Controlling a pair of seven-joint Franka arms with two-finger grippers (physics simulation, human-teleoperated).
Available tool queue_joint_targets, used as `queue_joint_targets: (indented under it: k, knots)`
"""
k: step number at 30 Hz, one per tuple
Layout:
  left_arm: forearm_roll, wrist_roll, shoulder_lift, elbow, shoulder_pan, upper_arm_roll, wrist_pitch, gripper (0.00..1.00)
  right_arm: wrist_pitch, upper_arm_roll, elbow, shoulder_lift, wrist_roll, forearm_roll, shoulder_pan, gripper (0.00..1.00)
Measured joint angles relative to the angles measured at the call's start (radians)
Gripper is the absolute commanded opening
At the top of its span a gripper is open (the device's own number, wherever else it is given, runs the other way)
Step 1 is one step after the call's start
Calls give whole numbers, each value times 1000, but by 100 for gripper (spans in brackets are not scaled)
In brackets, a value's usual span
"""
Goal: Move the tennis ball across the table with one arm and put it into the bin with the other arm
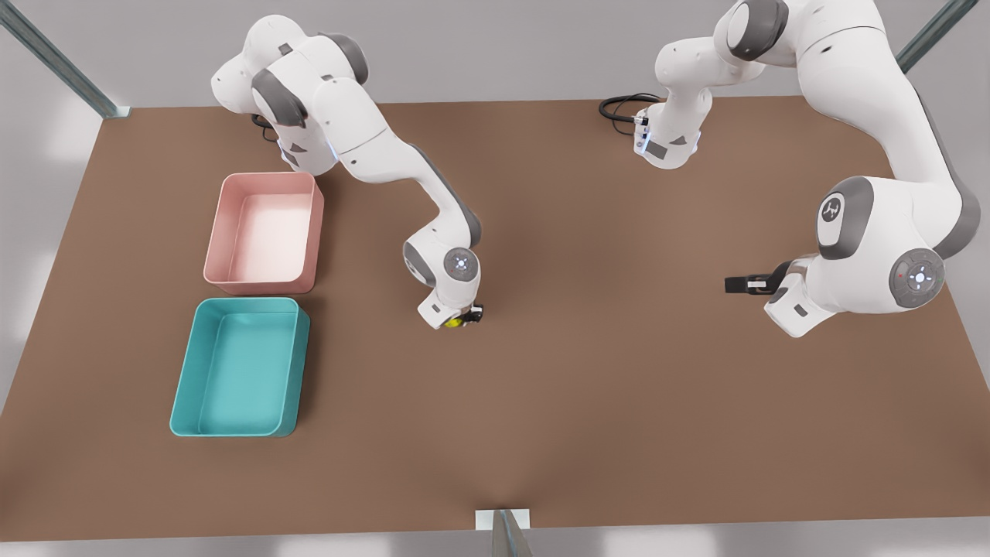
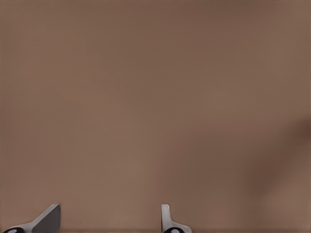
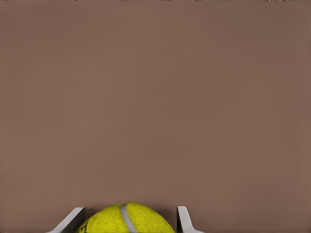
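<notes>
Yellow-green, the tennis ball (image 3: 125,219) is sitting between the fingers of the right gripper (image 1: 462,317), which is clasping it near the middle of the table (image 1: 588,402). Toward the opposite end from the teal bin (image 1: 186,402), the left gripper (image 2: 111,219) is waiting with fingers spread, holding nothing.

A: What sort of place is this?

B: A simulated robot test cell, like a lab bench. The surfaces are flat, smooth renders.

A: What shows it?

B: A big bare brown table (image 1: 588,402) with two white arms mounted at its far edge, metal frame struts (image 1: 58,62) at the corners, and plain grey walls behind.

A: Any homely touches?

B: Just test props: a pink tray (image 1: 267,232) and a teal bin (image 1: 240,367) side by side, and a coiled cable (image 1: 623,107) by one arm's base.
</notes>
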Motion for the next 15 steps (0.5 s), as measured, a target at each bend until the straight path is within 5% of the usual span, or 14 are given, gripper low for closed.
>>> queue_joint_targets:
  k: [7,15]
  knots:
    - [1,-1,6,0,-2,0,0,100,-15,-6,9,-88,-50,-11,-90,67]
    - [1,-3,6,0,-2,0,-1,100,-135,-7,12,-276,-287,-9,-422,67]
